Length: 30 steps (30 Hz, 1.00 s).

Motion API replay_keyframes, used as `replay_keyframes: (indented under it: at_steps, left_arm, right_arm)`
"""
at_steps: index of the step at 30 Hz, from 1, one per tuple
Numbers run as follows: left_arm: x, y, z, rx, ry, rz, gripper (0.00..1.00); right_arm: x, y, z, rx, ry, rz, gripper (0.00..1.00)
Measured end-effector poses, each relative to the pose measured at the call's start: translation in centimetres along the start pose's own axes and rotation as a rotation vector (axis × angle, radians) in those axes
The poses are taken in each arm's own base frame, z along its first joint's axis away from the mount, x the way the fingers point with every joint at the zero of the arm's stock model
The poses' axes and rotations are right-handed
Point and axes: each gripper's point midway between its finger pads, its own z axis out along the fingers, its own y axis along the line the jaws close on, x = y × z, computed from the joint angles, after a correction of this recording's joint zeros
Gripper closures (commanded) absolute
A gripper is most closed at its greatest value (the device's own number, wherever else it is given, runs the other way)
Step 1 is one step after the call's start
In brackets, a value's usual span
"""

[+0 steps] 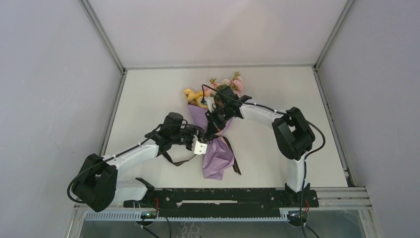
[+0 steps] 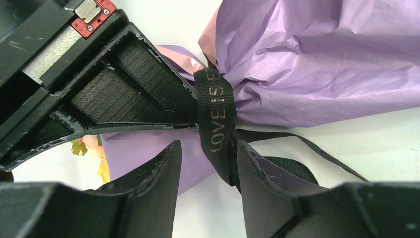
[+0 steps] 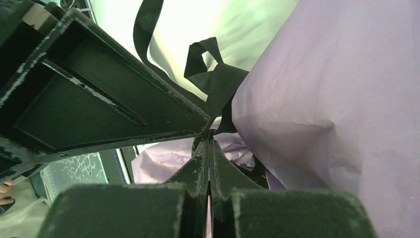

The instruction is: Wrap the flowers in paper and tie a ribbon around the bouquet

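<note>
The bouquet lies mid-table: flowers (image 1: 225,85) at the far end, lilac paper (image 1: 218,156) gathered round the stems. A black ribbon (image 2: 215,104) with gold lettering circles the pinched neck of the paper (image 2: 322,64). My left gripper (image 2: 208,145) is open at that neck (image 1: 206,141), and a ribbon strand hangs between its fingers, close to the right one. My right gripper (image 3: 210,138) is shut, its tips pressed against the ribbon (image 3: 218,84) beside the paper (image 3: 337,99). It comes in from the far right (image 1: 212,130). Whether ribbon is pinched between its tips is hidden.
Loose ribbon tails (image 1: 235,161) trail on the white table (image 1: 287,94) beside the paper's lower end. Grey walls close in the left, right and far sides. A black rail (image 1: 223,196) with both arm bases runs along the near edge.
</note>
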Motion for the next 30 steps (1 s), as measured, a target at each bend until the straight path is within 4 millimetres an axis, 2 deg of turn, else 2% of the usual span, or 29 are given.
replay_keyframes:
  at_steps: [3,11,12,22,28,29,30]
  left_arm:
    - [0.2,0.2,0.6,-0.006,-0.004,0.008,0.61]
    - [0.1,-0.2,1.4,-0.016,-0.022,0.042,0.98]
    - [0.2,-0.4,1.4,-0.013,-0.020,0.046,1.00]
    - [0.8,-1.9,1.4,0.024,-0.003,0.074,1.00]
    - [1.0,-2.6,1.3,0.053,0.002,0.099,1.00]
    - [1.0,-2.6,1.3,0.055,0.003,0.100,0.94]
    - [1.0,-2.7,1.3,0.057,0.003,0.100,0.83]
  right_arm:
    - [0.0,-0.1,0.0,0.002,-0.008,0.013,1.00]
    - [0.4,-0.9,0.0,0.030,-0.025,0.070,1.00]
    - [0.4,-0.9,-0.1,0.035,-0.030,0.079,1.00]
    - [-1.1,-1.0,-1.8,0.073,-0.109,0.087,1.00]
    - [-0.7,-1.6,-2.5,0.116,-0.137,0.121,1.00]
    - [-0.6,-1.8,-2.7,0.125,-0.145,0.130,1.00]
    - [-0.4,-2.0,-3.0,0.133,-0.152,0.142,1.00]
